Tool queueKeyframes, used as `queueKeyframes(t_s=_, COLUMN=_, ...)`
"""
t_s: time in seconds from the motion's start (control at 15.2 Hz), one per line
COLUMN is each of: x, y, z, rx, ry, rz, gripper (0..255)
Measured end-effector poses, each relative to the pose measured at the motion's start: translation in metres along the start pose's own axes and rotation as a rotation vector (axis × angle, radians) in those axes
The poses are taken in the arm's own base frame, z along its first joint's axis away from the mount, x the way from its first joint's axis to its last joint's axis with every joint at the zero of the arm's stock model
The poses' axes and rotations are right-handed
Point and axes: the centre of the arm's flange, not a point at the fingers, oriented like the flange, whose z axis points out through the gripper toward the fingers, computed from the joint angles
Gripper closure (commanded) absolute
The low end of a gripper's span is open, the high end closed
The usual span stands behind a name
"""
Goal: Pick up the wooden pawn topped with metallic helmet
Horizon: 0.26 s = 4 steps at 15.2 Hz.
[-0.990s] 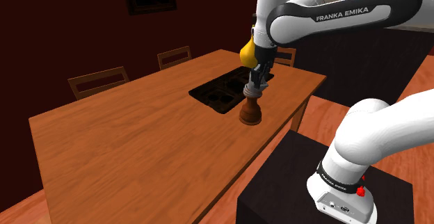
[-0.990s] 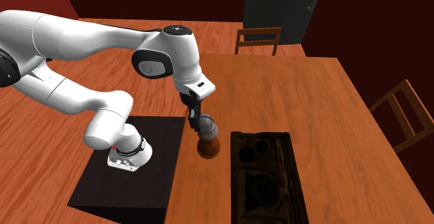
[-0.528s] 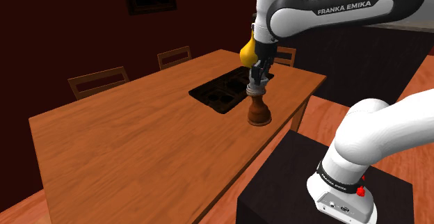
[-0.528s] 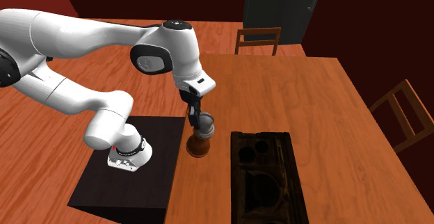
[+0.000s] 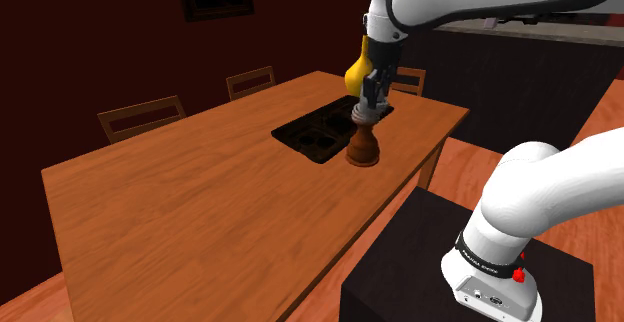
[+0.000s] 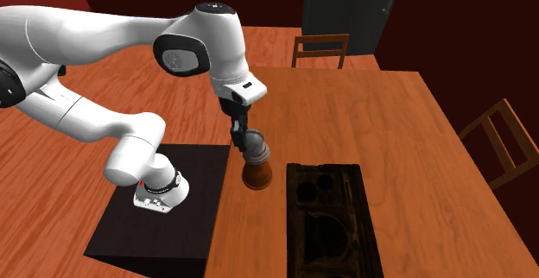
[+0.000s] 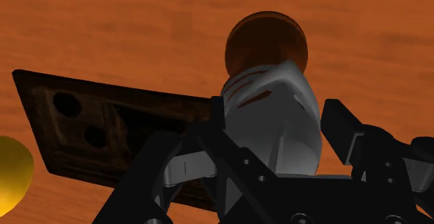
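Wooden below and grey metal on top, the pawn (image 5: 362, 142) is hanging upright under the end effector (image 5: 367, 113) in the shoulder view, its helmeted head clamped between the black fingers (image 5: 372, 102). Directly beneath the end effector, the pawn's round base is sitting at or just above the orange-brown counter (image 5: 200, 210); I cannot tell whether it is touching. A dark recessed tray (image 5: 312, 133) is lying on the counter just beside the end effector, toward that view's left. A yellow pear-shaped object (image 5: 357, 73) is showing just above the end effector, against the arm (image 5: 470, 0). Three chairs (image 5: 140, 117) are standing along the counter's far edges.

In the second exterior view, the arm is reaching over from the black stand (image 6: 160, 224). The end effector is pointing down and gripping the helmet, with the brown body straight below. The tray is lying near the end effector, toward that view's right. A dark door (image 6: 345, 9) is standing far beyond.

In the wrist view, the fingers are pressing both flanks of the grey helmet, and the round wooden base is showing past it against the counter. The tray, with round hollows, is lying off to one side of the fingers, and the yellow object is sitting beyond it.
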Motion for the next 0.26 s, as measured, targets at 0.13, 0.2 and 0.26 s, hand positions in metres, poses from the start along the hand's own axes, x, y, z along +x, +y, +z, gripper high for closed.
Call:
queueKeyframes(t_s=0.13, x=0.001, y=0.002, z=-0.011, rx=0.000, ry=0.000, rz=0.000, gripper=255)
queueKeyframes(t_s=0.2, x=0.002, y=0.004, z=-0.015, rx=0.000, ry=0.000, rz=0.000, gripper=255)
queueKeyframes(t_s=0.26, x=0.003, y=0.005, z=-0.018, rx=0.000, ry=0.000, rz=0.000, gripper=255)
